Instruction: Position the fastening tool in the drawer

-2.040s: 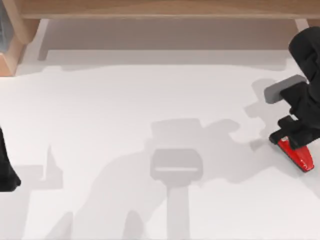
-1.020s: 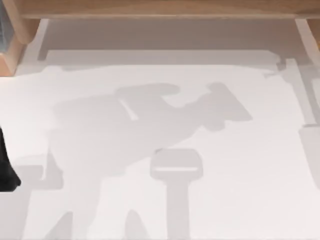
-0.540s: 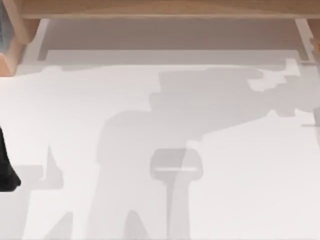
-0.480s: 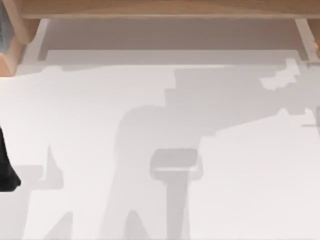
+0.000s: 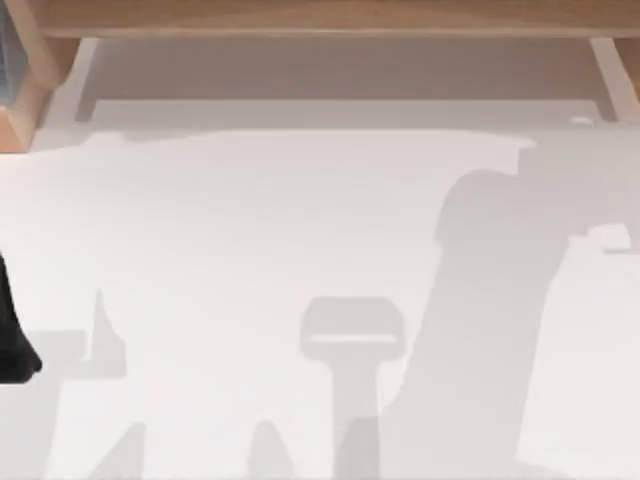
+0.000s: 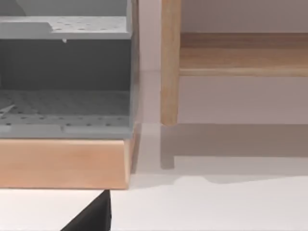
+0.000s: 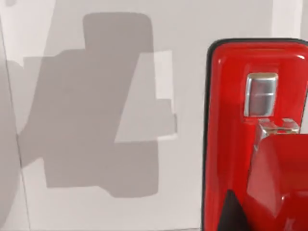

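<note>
Our right wrist view close on the red stapler (image 7: 250, 144), silvery mark on top, above the white bench (image 5: 250, 220), our right claw's grip on it impossible to tell, our left arm (image 5: 12, 340) parked at the bench's left edge, wooden drawer unit (image 6: 62, 161) beyond.

Glossy red plastic stapler (image 7: 240, 144); matt white table (image 5: 250, 230); wooden frame (image 6: 171, 62).

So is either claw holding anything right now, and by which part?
The red stapler sits close under the right wrist camera, apparently carried, but the hold point cannot be told. The left arm stays parked at the table's left.
</note>
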`<move>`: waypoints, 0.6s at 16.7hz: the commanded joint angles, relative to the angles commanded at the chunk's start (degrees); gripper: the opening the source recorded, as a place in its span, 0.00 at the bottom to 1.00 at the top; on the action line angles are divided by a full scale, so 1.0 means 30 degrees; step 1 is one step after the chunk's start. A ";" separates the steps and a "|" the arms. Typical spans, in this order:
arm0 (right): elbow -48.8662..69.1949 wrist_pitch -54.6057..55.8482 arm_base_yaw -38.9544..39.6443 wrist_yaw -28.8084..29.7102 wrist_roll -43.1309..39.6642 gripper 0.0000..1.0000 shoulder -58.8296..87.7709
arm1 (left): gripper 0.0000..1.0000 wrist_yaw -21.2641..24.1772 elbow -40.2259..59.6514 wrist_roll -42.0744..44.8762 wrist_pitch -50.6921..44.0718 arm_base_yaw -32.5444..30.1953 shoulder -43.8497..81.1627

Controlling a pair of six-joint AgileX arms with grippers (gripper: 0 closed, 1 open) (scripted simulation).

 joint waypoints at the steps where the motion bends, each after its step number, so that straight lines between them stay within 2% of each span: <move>1: 0.0298 -0.0219 -0.0120 -0.0144 -0.0183 0.00 0.0493 | 1.00 0.0000 0.0000 0.0000 0.0000 0.0000 0.0000; 10: 0.1067 -0.1315 -0.0406 -0.0701 -0.0823 0.00 0.2234 | 1.00 0.0000 0.0000 0.0000 0.0000 0.0000 0.0000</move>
